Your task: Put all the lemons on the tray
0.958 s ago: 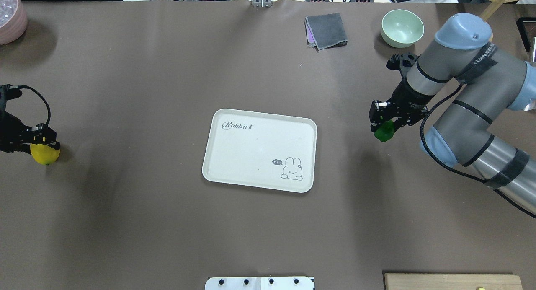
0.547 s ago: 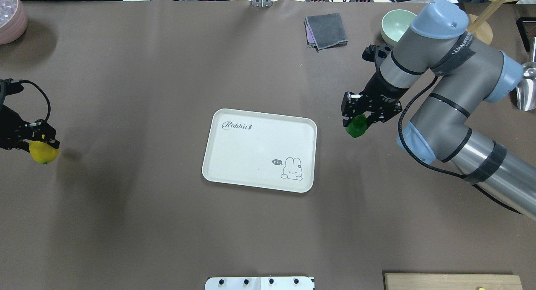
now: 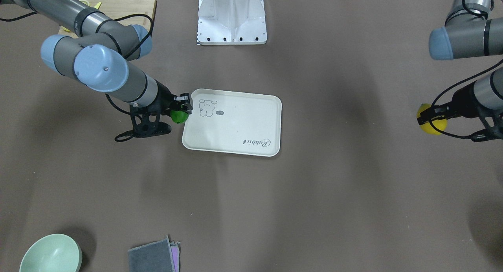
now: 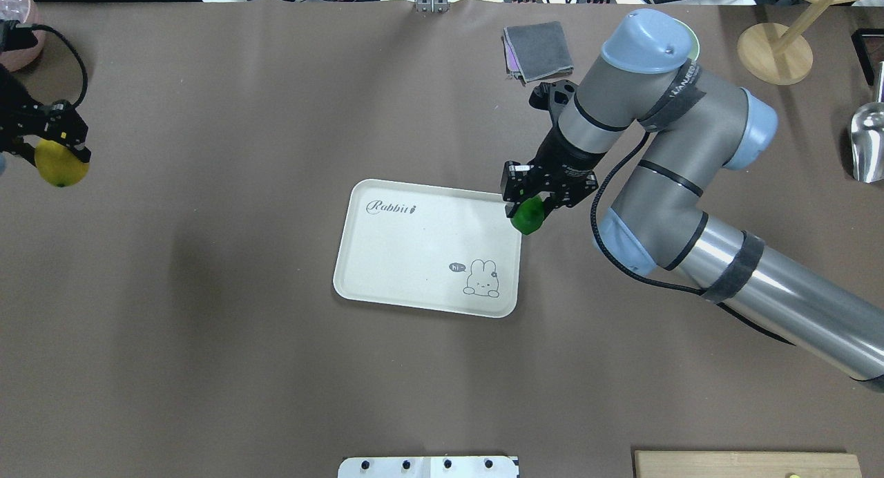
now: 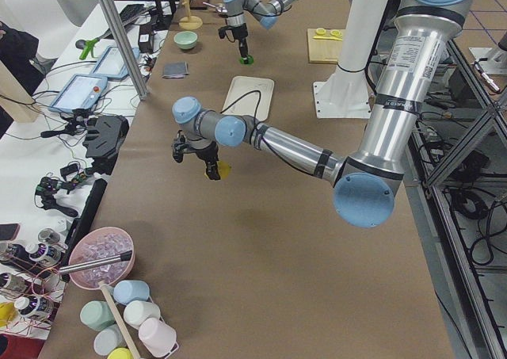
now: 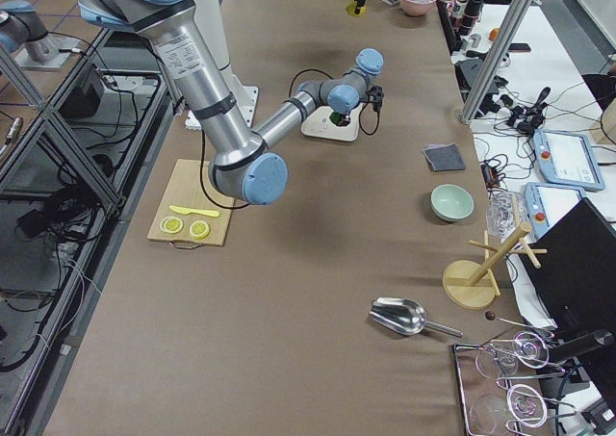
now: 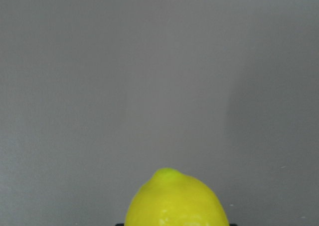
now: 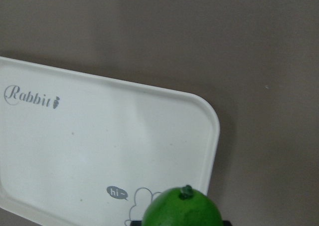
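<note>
The cream-white tray [image 4: 414, 250] with "Rabbit" script lies at the table's middle, nothing on it; it also shows in the front view [image 3: 235, 130] and the right wrist view [image 8: 99, 141]. My right gripper [image 4: 530, 207] is shut on the green lemon [image 4: 527, 215] and holds it in the air over the tray's right rim; the lemon shows in the front view [image 3: 179, 116] and the right wrist view [image 8: 182, 211]. My left gripper [image 4: 52, 153] is shut on the yellow lemon [image 4: 61, 167], lifted at the table's far left, also in the front view [image 3: 431, 124] and the left wrist view [image 7: 176, 198].
A folded grey cloth [image 4: 539, 50] lies at the back, the green bowl [image 3: 51, 254] next to it mostly hidden by my right arm. A wooden cutting board [image 4: 746, 464] with lemon slices [image 6: 185, 226] sits at the front right. A metal scoop [image 4: 867, 143] and wooden stand [image 4: 773, 43] are far right.
My right gripper has carried the green lemon left, from beside the tray to over its right rim. My left gripper has lifted the yellow lemon and moved it toward the table's back.
</note>
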`<state>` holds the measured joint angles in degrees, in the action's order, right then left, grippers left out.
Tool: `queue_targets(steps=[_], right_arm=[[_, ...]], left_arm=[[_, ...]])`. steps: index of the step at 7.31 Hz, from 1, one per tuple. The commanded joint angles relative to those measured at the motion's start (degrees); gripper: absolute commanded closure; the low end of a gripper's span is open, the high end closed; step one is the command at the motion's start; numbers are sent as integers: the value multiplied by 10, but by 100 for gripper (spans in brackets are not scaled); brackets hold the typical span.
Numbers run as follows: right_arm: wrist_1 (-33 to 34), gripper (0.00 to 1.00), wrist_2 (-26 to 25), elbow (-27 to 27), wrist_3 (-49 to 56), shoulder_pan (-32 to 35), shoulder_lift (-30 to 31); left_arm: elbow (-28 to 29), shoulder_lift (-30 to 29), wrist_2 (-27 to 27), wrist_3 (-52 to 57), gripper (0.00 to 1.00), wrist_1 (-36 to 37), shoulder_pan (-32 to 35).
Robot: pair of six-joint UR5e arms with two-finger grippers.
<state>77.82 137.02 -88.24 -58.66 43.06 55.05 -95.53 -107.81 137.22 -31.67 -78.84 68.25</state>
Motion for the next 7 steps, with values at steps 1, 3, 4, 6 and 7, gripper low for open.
queue_targets(steps=[1,3,4,6,7], right_arm=[[-70,76,-22,75,5,-27,-41],[-85,70,-36,85,6,-46,-47],[-84,1,-37,86,2,-48,-43],[-84,0,-35,84,6,-45,-41],[-83,0,-30,83,6,-29,-42]], left_arm=[[9,-90,0,13,100,102,9],[32,-156,0,-27,100,134,3],[32,-178,0,-70,100,134,-7],[29,-216,-5,-162,100,128,-61],[29,-227,-6,-213,100,107,-92]])
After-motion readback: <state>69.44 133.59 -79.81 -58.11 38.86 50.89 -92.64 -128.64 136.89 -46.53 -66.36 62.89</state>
